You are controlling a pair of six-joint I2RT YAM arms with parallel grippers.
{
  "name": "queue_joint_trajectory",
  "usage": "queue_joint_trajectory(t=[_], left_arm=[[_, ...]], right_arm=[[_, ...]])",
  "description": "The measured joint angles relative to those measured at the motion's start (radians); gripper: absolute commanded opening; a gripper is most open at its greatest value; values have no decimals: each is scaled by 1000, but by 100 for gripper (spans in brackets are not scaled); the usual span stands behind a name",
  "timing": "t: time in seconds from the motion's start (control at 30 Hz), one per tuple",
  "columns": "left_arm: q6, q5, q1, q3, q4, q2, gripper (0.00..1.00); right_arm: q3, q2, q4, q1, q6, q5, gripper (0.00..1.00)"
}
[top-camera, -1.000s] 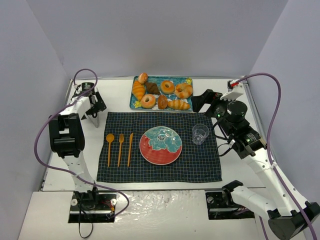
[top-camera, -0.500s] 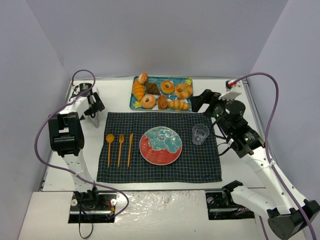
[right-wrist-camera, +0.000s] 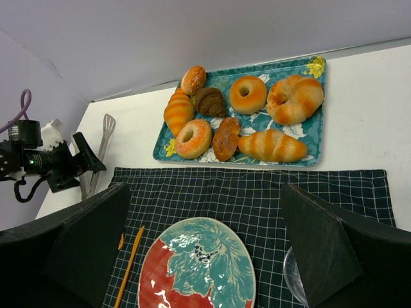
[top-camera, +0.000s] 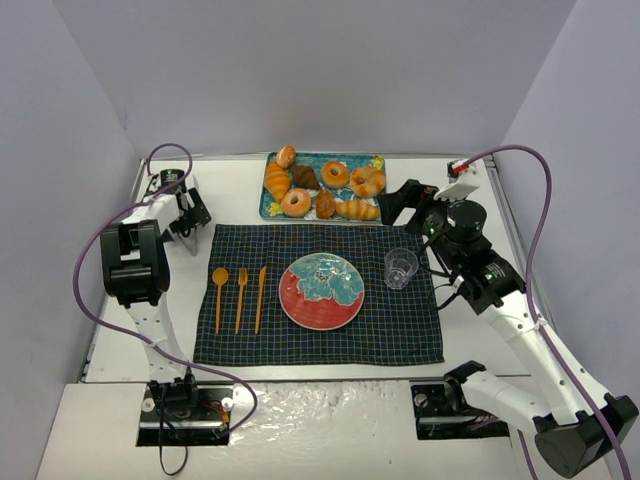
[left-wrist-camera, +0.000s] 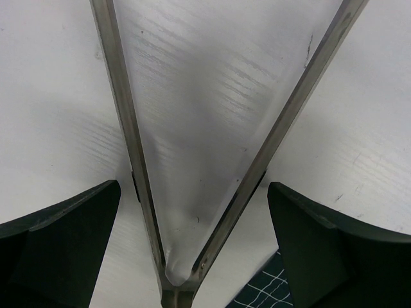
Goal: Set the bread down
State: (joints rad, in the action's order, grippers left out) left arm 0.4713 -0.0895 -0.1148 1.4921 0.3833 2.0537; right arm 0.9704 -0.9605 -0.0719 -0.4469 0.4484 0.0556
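Bread (top-camera: 296, 202) on teal tray (top-camera: 377, 161)

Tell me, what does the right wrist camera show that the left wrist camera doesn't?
Only the right wrist: the tray, the bread on it, and the red and teal plate. Only the left wrist: the joined end of the tongs, close up. Both: those tongs, the white table and the checked mat.

Lighting was bright, soft and even from overhead, shadows faint. Small glare spots on the plate (right-wrist-camera: 146, 276) rim in the right wrist view. Up close the left gripper (left-wrist-camera: 194, 192) fingers (left-wrist-camera: 58, 244) were dark blurry blobs, tongs (left-wrist-camera: 127, 128) a bit streaky with reflections
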Motion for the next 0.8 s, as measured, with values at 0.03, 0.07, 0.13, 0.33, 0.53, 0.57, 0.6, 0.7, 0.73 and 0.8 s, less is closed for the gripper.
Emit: queue_joint_trajectory(t=[0.03, 0.07, 0.13, 0.33, 0.53, 0.57, 0.6, 0.7, 0.73, 0.8], left_arm=[[0, 3, -1, 0, 0, 0, 97], [0, 4, -2, 0, -1, 0, 97], [0, 7, -6, 0, -1, 1, 97], [0, 7, -16, 3, -1, 8, 95], [-2, 8, -19, 13, -3, 17, 86], [-3, 8, -19, 15, -3, 19, 86], [-5, 8, -19, 19, -3, 22, 82], [-9, 8, -19, 25, -7, 26, 74], [-11, 9, -19, 25, -8, 27, 72], [-13, 10, -19, 25, -9, 27, 68]], right_arm=[[-2, 0, -1, 0, 0, -1, 100], [-4, 0, -3, 0, 0, -2, 100], [-10, 0, -7, 0, 0, -4, 100], [-14, 0, -9, 0, 0, -6, 100], [-14, 0, -15, 0, 1, -8, 100], [-14, 0, -15, 0, 2, -9, 100], [-14, 0, -15, 0, 4, -9, 100], [-14, 0, -15, 0, 6, -10, 100], [-14, 0, -15, 0, 7, -10, 100], [-14, 0, -15, 0, 11, -10, 100]])
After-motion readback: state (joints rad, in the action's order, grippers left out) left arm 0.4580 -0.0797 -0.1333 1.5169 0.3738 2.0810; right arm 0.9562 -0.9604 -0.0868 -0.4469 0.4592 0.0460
